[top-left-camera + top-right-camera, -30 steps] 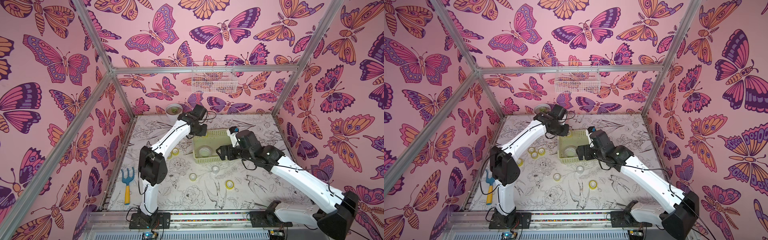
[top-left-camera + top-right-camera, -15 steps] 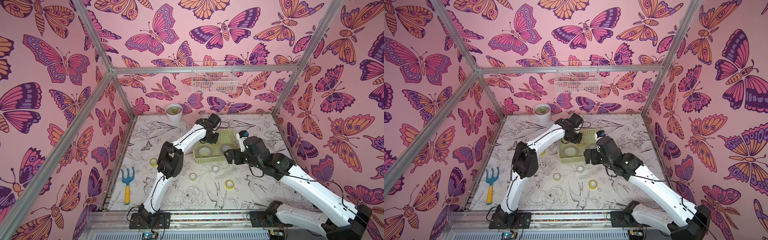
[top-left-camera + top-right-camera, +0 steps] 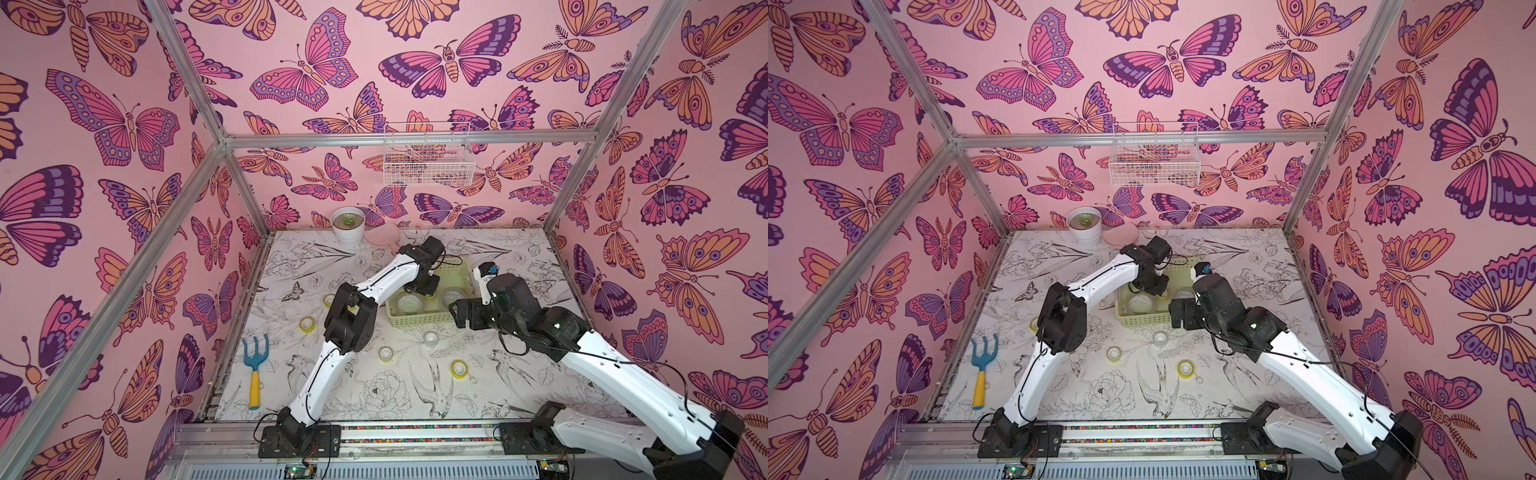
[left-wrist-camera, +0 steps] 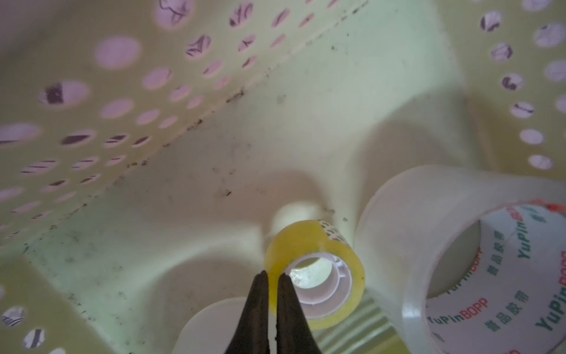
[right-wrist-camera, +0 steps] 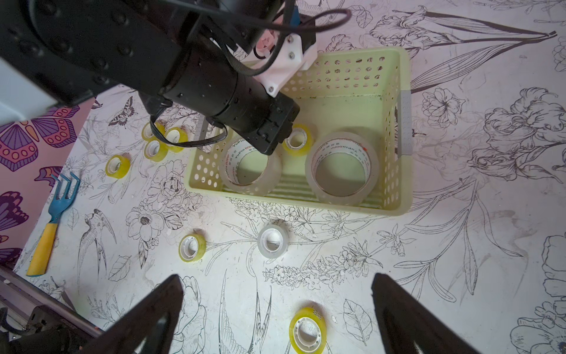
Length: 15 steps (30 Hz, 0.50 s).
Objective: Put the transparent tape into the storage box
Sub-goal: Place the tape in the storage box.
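Observation:
The storage box [image 3: 419,322] [image 3: 1142,320] [image 5: 306,205] is a pale yellow-green perforated basket in mid-table. My left gripper [image 4: 273,274] reaches down inside it, shut on the wall of a small yellow transparent tape roll [image 4: 318,239] [image 5: 306,144]. Two wide whitish rolls [image 5: 275,171] [image 5: 373,171] lie in the box on either side. My right gripper [image 5: 277,277] [image 3: 461,316] hangs open above the table in front of the box. A yellow roll [image 5: 293,329] [image 3: 458,369] lies on the table below it.
More loose rolls lie on the table: a clear one [image 5: 263,251], a yellow one [image 5: 200,245] and several yellow ones [image 5: 162,141] left of the box. A blue hand rake [image 3: 254,365] lies front left. A white plant pot [image 3: 348,226] stands at the back.
My left gripper has swung right from beside the box and down into it with the yellow roll. My right arm has drawn back from the box toward the front right.

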Motion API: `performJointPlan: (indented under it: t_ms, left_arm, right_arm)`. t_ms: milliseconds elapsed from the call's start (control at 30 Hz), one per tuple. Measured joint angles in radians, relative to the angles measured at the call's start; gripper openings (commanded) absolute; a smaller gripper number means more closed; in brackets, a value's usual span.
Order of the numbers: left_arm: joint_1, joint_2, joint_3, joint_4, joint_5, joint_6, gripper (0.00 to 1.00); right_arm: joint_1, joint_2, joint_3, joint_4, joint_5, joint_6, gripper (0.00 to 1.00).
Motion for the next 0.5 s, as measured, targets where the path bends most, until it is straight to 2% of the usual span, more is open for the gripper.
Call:
performJointPlan:
  t_ms: [500]
  left_arm:
    - [-0.03,-0.074,-0.156,0.02,0.013,0.02,0.05]
  right_arm:
    - [0.0,0.026,0.0,0.001,0.0,0.0,0.99]
